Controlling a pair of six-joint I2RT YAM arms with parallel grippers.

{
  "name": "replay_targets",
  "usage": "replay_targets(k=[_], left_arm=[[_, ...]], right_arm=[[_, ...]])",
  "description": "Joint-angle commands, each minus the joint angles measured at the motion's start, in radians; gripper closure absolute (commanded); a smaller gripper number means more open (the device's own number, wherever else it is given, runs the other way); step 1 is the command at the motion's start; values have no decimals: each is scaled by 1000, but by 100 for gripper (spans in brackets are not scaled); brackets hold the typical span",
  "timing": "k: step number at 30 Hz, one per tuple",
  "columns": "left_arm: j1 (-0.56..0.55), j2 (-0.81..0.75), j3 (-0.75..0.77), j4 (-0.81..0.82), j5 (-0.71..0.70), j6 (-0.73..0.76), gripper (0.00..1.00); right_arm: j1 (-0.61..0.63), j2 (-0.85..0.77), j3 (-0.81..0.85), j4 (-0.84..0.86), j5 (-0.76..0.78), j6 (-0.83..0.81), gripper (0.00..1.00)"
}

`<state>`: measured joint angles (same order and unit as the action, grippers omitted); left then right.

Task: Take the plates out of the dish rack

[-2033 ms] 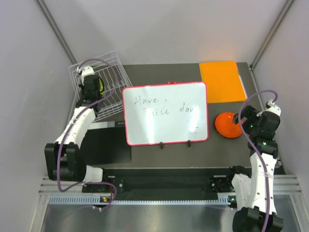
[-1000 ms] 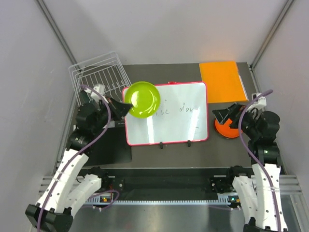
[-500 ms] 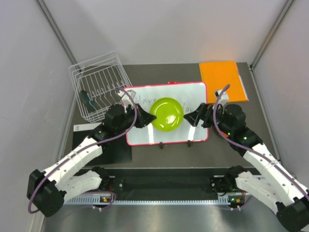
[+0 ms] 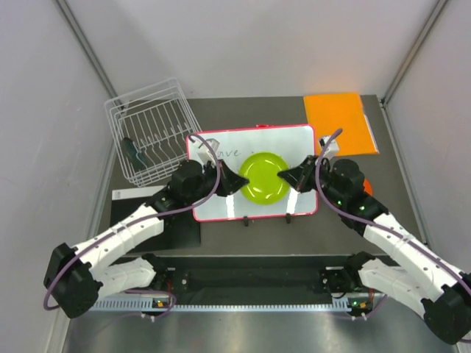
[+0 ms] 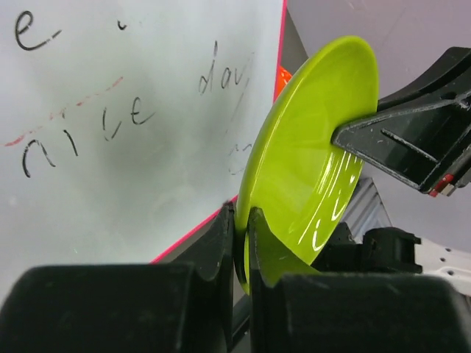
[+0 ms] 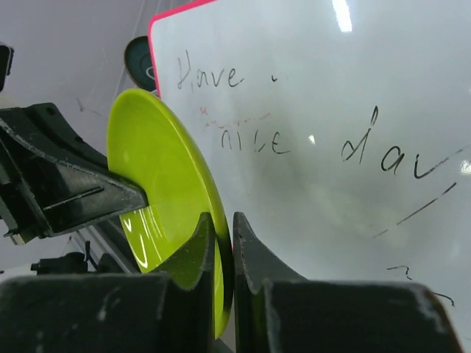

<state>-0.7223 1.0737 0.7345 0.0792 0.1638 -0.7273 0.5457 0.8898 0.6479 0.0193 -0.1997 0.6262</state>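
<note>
The lime green plate [image 4: 265,178] hangs above the whiteboard with both arms gripping it. My left gripper [image 4: 239,182] is shut on its left rim, and in the left wrist view the left gripper [image 5: 243,228] pinches the plate [image 5: 309,169] edge. My right gripper [image 4: 288,176] is shut on the opposite rim; the right wrist view shows the right gripper [image 6: 224,228] clamping the plate [image 6: 154,184]. The white wire dish rack [image 4: 151,125] stands at the back left with a dark green-teal plate [image 4: 131,151] upright in it. An orange plate [image 4: 366,186] lies mostly hidden behind my right arm.
The red-framed whiteboard [image 4: 221,151] with handwriting lies mid-table under the held plate. A flat orange sheet [image 4: 338,121] lies at the back right. A black mat [image 4: 180,232] sits under my left arm. Grey walls close in on both sides.
The left arm carried the lime green plate rightward over the whiteboard. The right arm reached in from the right, and its open gripper shut on the plate's far rim.
</note>
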Motion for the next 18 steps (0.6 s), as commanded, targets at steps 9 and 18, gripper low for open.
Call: replay_targets(k=[9, 18], left_arm=[[-17, -61, 115, -36, -199, 202, 21], [-16, -95, 216, -202, -488, 356, 16]], right_arm=[[-148, -274, 116, -359, 400, -69, 100], [-498, -315, 168, -553, 503, -115, 100]])
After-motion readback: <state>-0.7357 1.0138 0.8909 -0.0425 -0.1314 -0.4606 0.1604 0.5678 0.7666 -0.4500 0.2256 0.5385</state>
